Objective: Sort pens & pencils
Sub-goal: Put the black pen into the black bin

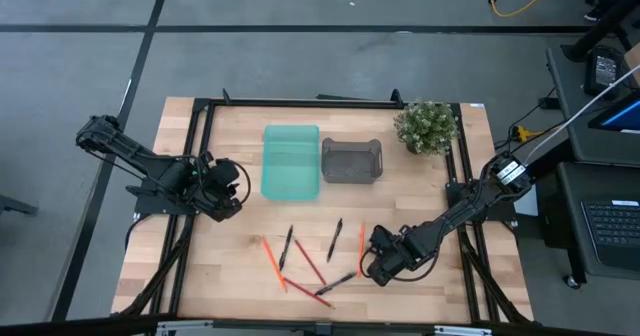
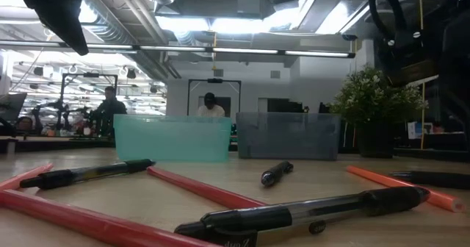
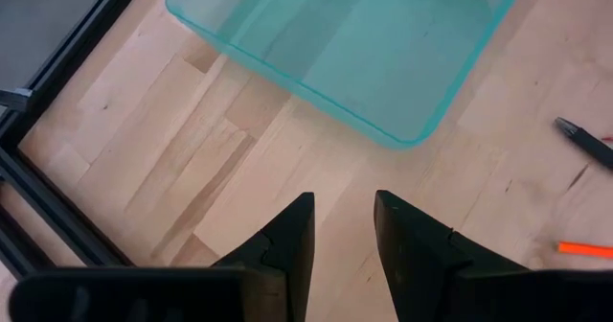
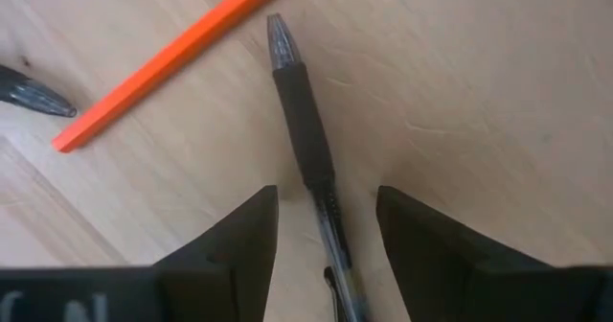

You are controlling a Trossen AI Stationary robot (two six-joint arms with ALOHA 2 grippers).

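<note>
- The table [image 1: 240, 126] is where I work, and the sorting has barely begun, as I judge it: every pen and pencil I can see lies loose on the wood at the near side, none in a container.
- The teal bin [image 1: 291, 161] and the grey bin [image 1: 351, 161] stand side by side at the far middle of the table. From above both look empty, though the grey one's dark floor could hide a black pen, so I hold that loosely.
- A small potted plant [image 1: 426, 126] sits beyond the grey bin, outside the job.
- My left gripper [image 3: 340, 231] waits over bare wood near the teal bin, its jaws parted a little and holding nothing.
- My right gripper [image 4: 326, 217] is low at the right end of the scatter, jaws spread on either side of a pen [image 4: 305, 135]. The barrel runs between the fingers but they have not closed on it.
- The pencils [image 1: 310, 263] are thin orange and red sticks, flat on the table, some crossing; I count four from above, and one orange pencil [image 4: 172, 58] lies just beside my right gripper's pen.
- The pens [image 1: 335, 239] are thin black sticks with clear barrels and dark grips, mixed among the pencils; I make out roughly four.
- So everything is left: each pen and each pencil must go to its own bin, starting, I expect, with this pen.
</note>
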